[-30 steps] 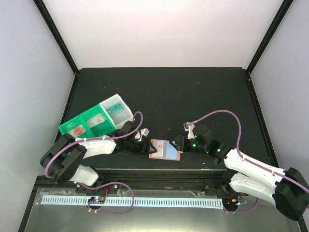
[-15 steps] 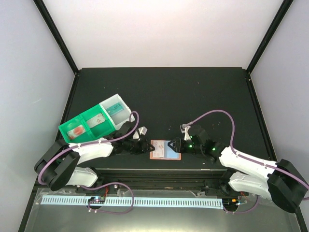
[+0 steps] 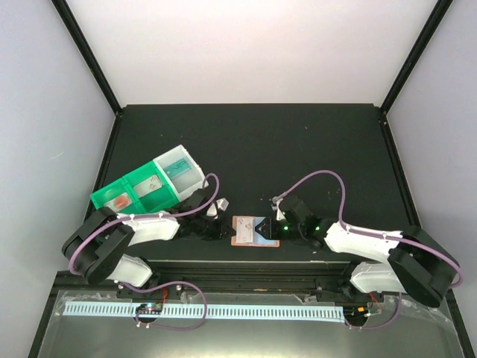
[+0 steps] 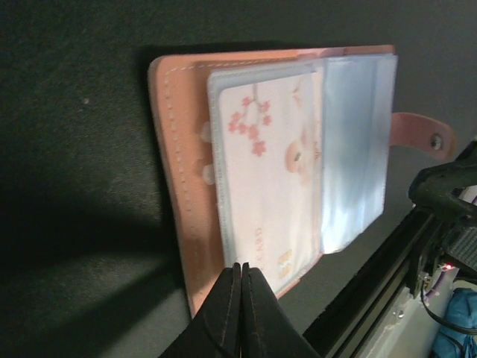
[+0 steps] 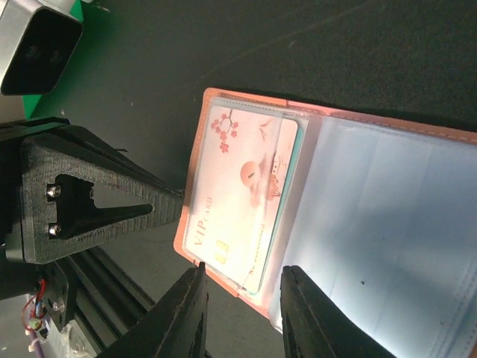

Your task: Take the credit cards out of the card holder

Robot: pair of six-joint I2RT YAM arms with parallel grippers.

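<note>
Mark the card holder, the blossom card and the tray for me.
card holder [image 4: 179,186], left wrist view, salmon leather edge.
blossom card [image 4: 268,186], left wrist view, card face.
tray [image 3: 127,177], top external view, green rim.

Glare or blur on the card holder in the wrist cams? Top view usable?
Left wrist: dim and soft, card holder slightly blurred, heavy shadow on the mat beside the shut left gripper. Right wrist: sharper, pink card print readable, clear sleeve washed out pale. Top external: evenly lit, no glare, holder small.
</note>
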